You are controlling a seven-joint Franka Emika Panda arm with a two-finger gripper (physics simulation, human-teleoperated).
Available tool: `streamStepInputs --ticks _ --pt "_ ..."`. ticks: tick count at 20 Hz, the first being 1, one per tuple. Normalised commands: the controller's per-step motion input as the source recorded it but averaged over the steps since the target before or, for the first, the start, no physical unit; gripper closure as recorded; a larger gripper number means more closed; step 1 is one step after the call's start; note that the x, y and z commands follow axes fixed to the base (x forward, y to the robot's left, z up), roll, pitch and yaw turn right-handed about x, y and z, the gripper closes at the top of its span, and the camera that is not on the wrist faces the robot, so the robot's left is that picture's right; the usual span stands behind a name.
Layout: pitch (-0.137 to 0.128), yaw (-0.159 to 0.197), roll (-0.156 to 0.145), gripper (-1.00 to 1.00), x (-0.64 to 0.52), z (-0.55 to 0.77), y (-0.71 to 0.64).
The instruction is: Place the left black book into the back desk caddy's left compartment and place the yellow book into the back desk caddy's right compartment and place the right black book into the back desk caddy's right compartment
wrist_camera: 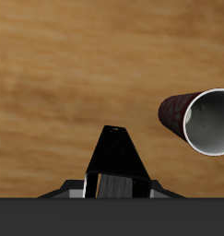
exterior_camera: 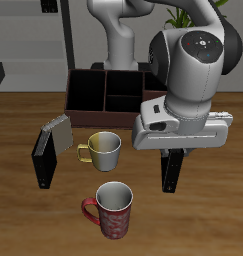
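Wood worktop, dark shelving behind. Fingers [exterior_camera: 172, 170] closed on a black book [exterior_camera: 171, 172], held upright below the hand, long axis vertical, clear of the worktop; wrist view shows its dark edge [wrist_camera: 114, 161] pinched between them. Caddy [exterior_camera: 108, 90] sits farther back, well apart from fingers, across from the held book. Another black book [exterior_camera: 43, 155] w/ a grey-looking book [exterior_camera: 59, 132] leaning beside it lies beside the gold mug [exterior_camera: 102, 149]. Red mug [exterior_camera: 113, 208] near fingers, toward front. Next, I'd guess: carry back & over caddy, drop in w/ book still upright.
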Motion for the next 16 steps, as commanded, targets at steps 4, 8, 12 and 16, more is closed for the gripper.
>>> streamStepInputs --ticks 4,8,12,16 --pt "-0.071 0.075 -0.03 1.0 -0.53 0.69 -0.18" --pt "-0.079 0.003 0.023 1.0 -0.55 0.56 -0.28" --pt "-0.14 0.08 0.013 1.0 -0.55 0.43 -0.28" --pt "-0.131 0.059 -0.019 1.0 -0.58 0.33 -0.37"
